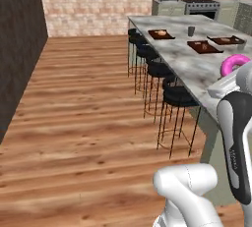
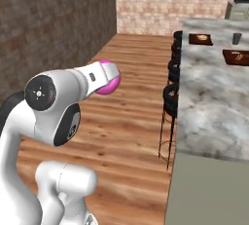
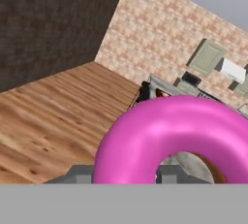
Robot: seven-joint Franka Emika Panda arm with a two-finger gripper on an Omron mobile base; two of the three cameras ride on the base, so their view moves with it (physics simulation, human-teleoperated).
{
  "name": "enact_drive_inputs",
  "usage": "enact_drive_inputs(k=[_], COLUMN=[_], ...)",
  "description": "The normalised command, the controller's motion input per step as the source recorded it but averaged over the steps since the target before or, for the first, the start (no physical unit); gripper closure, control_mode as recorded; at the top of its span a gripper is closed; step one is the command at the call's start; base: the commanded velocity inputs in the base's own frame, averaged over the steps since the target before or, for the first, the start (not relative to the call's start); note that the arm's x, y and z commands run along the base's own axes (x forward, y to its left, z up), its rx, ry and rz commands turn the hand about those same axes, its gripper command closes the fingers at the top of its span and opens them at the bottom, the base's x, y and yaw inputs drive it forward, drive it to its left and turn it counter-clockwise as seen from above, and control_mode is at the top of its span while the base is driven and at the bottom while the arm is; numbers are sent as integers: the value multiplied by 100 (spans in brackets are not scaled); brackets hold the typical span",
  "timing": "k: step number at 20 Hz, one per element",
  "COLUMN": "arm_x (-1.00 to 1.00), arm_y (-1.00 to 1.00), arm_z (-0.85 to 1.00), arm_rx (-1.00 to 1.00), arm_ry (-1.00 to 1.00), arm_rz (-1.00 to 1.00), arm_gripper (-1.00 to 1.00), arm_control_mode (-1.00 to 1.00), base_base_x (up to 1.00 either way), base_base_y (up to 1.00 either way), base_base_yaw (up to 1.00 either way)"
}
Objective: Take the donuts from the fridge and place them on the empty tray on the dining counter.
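My gripper is shut on a pink frosted donut, which fills the lower right of the hand view, with the fingertips showing on either side of its ring. From the left base the donut hangs at the right edge, over the near end of the marble dining counter, on the end of my gripper. From the right base the donut and gripper are left of the counter, above the wooden floor. Three dark reddish-brown trays lie further along the counter; I cannot tell which one is empty. The fridge is out of view.
A row of black bar stools lines the counter's left side. A dark cup stands among the trays. A dark wall runs along the left, with open wooden floor between it and the stools. A brick wall and a stove are at the back.
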Motion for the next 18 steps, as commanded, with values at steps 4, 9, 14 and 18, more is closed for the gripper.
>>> enact_drive_inputs(k=[4,9,14,18], arm_x=[0,0,0,0], arm_y=[0,0,0,0], arm_z=[0,0,0,0], arm_rx=[0,0,0,0], arm_ry=[0,0,0,0], arm_rz=[0,0,0,0], arm_gripper=[100,100,100,100], arm_control_mode=[100,100,100,100], base_base_x=[100,100,100,100], base_base_y=[77,5,-6,8], base_base_yaw=[0,-4,-25,-23])
